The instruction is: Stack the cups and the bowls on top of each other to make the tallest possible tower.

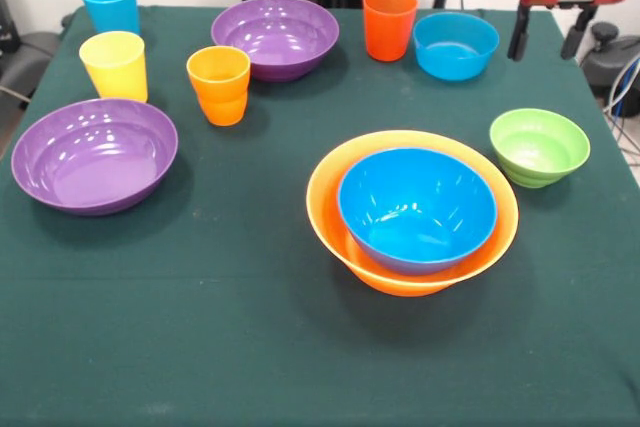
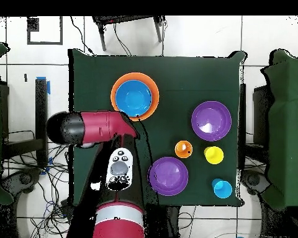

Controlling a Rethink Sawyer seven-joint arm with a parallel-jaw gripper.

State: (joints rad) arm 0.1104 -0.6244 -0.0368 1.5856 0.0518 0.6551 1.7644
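Note:
The large orange bowl stands right of centre with the deep blue bowl nested inside; both show in the overhead view. Two purple bowls, the translucent light blue bowl and the small green bowl stand apart. The light blue cup, yellow cup, orange cup and red-orange cup stand upright and single. My gripper hangs open and empty at the far right corner, right of the light blue bowl.
The table wears a dark green cloth. In the overhead view my arm lies over the table's left part and hides the green bowl, light blue bowl and red-orange cup. Cables and chairs surround the table.

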